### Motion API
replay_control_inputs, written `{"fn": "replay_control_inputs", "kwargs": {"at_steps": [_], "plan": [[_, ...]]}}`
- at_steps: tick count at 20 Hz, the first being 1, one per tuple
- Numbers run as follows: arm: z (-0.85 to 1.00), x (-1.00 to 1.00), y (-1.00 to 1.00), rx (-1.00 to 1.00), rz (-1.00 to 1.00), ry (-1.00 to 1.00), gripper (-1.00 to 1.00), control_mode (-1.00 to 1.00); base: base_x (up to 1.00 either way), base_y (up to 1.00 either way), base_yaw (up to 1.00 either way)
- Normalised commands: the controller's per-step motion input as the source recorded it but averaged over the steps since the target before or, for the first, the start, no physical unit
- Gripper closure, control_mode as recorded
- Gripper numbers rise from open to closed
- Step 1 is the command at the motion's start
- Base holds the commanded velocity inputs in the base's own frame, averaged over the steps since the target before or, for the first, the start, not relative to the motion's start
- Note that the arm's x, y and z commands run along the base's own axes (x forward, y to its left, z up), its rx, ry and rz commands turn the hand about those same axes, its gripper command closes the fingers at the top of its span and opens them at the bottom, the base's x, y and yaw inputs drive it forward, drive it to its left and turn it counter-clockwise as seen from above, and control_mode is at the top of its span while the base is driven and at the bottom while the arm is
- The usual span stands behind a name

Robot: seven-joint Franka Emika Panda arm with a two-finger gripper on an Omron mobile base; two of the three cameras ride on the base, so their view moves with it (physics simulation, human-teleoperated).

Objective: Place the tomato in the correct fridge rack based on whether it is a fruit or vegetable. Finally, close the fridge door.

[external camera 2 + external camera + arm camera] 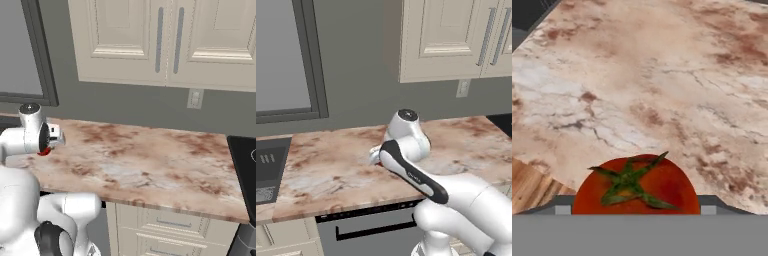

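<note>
One tomato [637, 187], stalk uppermost, sits at the gripper [46, 145] just above the marbled worktop [662, 75]; the jaws clasp it. Judged light, smooth and easily bruised, it is best taken gently across its widest girth. A wooden floor shows past the worktop's edge.

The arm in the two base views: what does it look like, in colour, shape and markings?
The arm is glossy white, built of rounded, bulbous segments. A dark band with small pale lettering runs along one link, and a joint ends in a grey round cap. The right base view shows another dark joint. No loose cables show.
</note>
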Motion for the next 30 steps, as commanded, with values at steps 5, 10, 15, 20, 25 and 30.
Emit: {"fn": "replay_control_inputs", "kwargs": {"at_steps": [5,10,15,20,25,30], "plan": [[0.4,-0.88,-1.0,0.19,-0.08,-0.01,1.0,-1.0,0.0,0.0,0.0],[0.07,-0.12,-0.28,0.03,-0.11,-0.02,1.0,1.0,-0.02,-0.13,-0.15],[0.0,0.0,0.0,0.0,0.0,0.0,1.0,1.0,0.0,-0.31,-0.64],[0.0,0.0,0.0,0.0,0.0,0.0,1.0,1.0,0.0,-0.33,-0.79],[0.0,0.0,0.0,0.0,0.0,0.0,1.0,1.0,0.0,-0.31,-0.83],[0.0,0.0,0.0,0.0,0.0,0.0,1.0,1.0,0.0,-0.28,-0.88]]}}
